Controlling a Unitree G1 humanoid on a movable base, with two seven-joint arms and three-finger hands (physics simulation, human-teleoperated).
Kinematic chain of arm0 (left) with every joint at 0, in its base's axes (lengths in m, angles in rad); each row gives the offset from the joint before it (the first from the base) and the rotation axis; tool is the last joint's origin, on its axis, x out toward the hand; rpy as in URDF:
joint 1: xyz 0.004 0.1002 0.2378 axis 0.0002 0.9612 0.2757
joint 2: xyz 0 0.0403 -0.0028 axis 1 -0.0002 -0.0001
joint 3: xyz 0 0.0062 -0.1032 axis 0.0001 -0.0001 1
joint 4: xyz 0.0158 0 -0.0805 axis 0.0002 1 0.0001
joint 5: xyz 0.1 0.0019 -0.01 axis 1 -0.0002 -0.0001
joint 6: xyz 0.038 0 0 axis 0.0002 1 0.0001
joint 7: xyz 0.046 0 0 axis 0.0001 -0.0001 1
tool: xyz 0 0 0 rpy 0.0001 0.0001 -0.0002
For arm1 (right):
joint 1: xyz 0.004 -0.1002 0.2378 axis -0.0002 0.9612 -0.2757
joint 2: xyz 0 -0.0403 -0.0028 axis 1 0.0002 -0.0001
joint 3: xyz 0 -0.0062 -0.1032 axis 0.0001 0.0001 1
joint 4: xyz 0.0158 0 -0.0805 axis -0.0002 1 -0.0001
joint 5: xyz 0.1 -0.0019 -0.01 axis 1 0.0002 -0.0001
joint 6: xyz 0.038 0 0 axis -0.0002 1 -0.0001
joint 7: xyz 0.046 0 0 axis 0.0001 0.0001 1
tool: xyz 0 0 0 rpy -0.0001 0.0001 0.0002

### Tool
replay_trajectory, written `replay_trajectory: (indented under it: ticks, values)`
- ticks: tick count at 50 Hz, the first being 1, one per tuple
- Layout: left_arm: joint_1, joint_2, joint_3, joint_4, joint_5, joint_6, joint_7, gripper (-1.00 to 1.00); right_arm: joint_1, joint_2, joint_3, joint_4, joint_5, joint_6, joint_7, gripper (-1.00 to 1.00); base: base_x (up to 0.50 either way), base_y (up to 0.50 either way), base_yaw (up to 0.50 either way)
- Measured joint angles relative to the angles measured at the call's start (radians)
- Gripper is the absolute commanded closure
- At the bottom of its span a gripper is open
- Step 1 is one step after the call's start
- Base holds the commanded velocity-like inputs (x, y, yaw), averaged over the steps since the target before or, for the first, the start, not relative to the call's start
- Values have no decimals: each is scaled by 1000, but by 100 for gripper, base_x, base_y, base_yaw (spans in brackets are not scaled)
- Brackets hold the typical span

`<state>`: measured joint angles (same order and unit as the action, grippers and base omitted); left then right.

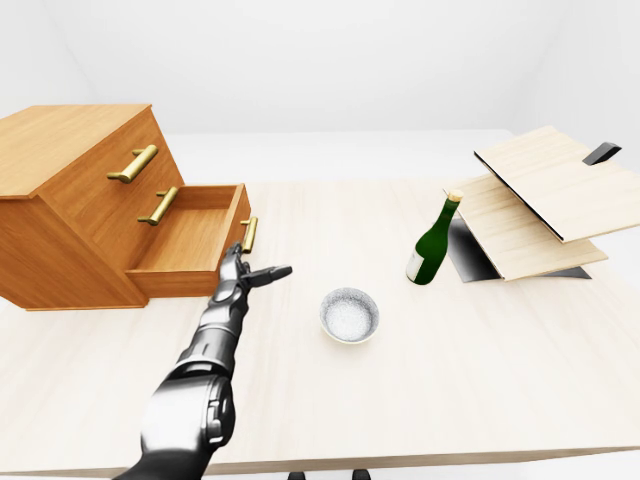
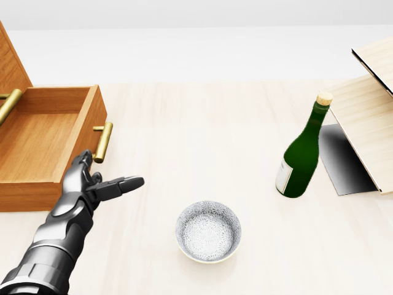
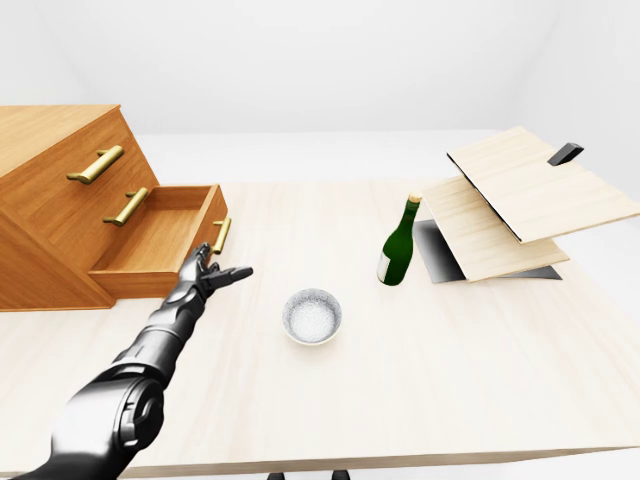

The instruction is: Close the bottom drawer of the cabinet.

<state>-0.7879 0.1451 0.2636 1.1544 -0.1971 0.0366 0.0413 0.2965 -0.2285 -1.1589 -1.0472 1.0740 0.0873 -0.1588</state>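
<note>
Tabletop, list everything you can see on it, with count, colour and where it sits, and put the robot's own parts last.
cabinet: one, orange-brown wood, left side of the left-eye view on the table.
bottom drawer: one, same wood, pulled open, empty inside.
handles: three, brass, one per drawer front.
bowl: one, white with a grey pattern, bottom centre of the head view.
bottle: one, dark green with a cork and pale label, leaning, right of the bowl.
boards: two, pale wood, tilted and overlapping, far right.
table: one, pale wood.
left hand: one, dark metallic, fingers open, just beside the drawer front below its handle; contact unclear.
</note>
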Motion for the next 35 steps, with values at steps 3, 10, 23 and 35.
replay_trajectory:
  ticks: [3,10,23,35]
  values:
    - [8,5,7,2,1,1,6,-100,0,1,2,0,-2,0,1,-100,0,0,0]
    - [23,11,18,5,4,-2,17,-100,1,2,8,0,-6,0,2,-100,0,0,0]
    - [47,26,23,4,11,-3,48,-100,4,-3,22,0,-14,0,-4,-100,0,0,0]
    - [64,57,28,7,52,3,105,-100,10,-16,31,0,-11,0,-15,-100,0,0,0]
